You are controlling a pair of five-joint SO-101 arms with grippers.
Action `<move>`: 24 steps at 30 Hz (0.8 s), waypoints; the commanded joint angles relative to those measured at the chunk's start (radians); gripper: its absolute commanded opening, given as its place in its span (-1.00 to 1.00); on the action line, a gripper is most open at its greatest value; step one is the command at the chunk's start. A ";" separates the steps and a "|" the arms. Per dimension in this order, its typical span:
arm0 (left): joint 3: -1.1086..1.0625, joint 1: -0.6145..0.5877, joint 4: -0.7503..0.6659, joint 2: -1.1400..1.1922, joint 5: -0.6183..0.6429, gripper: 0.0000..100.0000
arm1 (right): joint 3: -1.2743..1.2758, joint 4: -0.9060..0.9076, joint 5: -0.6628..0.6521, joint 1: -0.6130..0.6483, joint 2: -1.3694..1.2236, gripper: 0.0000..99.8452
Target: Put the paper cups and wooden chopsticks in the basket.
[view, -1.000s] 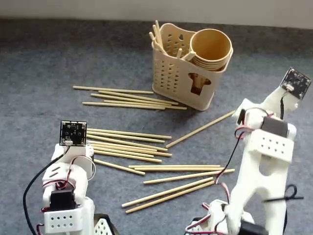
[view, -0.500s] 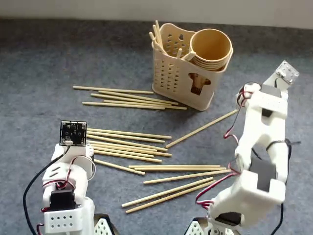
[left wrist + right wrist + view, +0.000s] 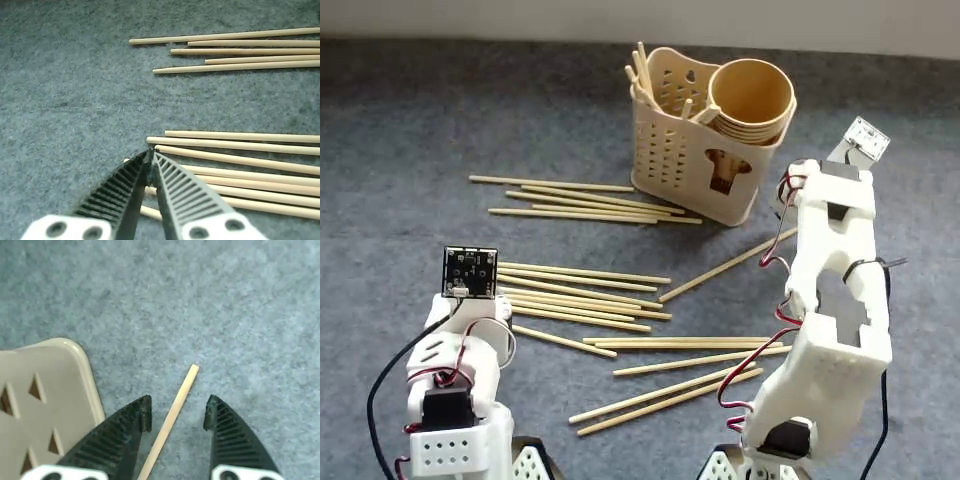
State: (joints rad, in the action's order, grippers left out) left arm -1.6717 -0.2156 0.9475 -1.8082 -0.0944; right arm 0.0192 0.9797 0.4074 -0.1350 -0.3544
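Note:
A cream slotted basket (image 3: 690,150) stands at the back of the grey carpet, with stacked paper cups (image 3: 750,100) and a few wooden chopsticks (image 3: 642,70) inside. Loose chopsticks lie in groups (image 3: 580,200) (image 3: 580,290) (image 3: 690,370). A single slanted chopstick (image 3: 730,262) lies in front of the basket. My right gripper (image 3: 176,412) is open low over this stick's far end (image 3: 187,380), one finger on each side, with the basket's corner (image 3: 50,390) beside it. My left gripper (image 3: 151,152) is shut and empty, its tips at the near ends of the middle group (image 3: 240,150).
The right arm (image 3: 830,300) stretches forward along the right side, its base near the lower chopstick group. The left arm (image 3: 460,360) stays low at the front left. A pale wall edge (image 3: 620,20) runs along the back. Bare carpet (image 3: 440,110) lies to the left of the basket.
The right arm has swung forward and leftward, lowering its wrist toward the basket's right side and the slanted chopstick. The left arm has not moved.

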 commanded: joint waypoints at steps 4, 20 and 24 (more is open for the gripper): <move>0.007 -0.012 0.005 -0.004 -0.006 -0.99 | -0.044 -0.088 0.011 0.013 0.015 -0.63; 0.004 -0.012 0.006 -0.004 -0.006 -0.99 | -0.219 0.219 0.008 -0.019 -0.255 -0.86; -0.008 -0.010 0.000 -0.004 -0.046 -0.99 | -0.320 0.337 0.003 -0.030 -0.272 -0.97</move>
State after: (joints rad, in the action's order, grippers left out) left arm -1.6717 -0.2156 0.9475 -1.8082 -0.0944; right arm -0.2447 1.2160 0.4074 -0.1718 -0.6183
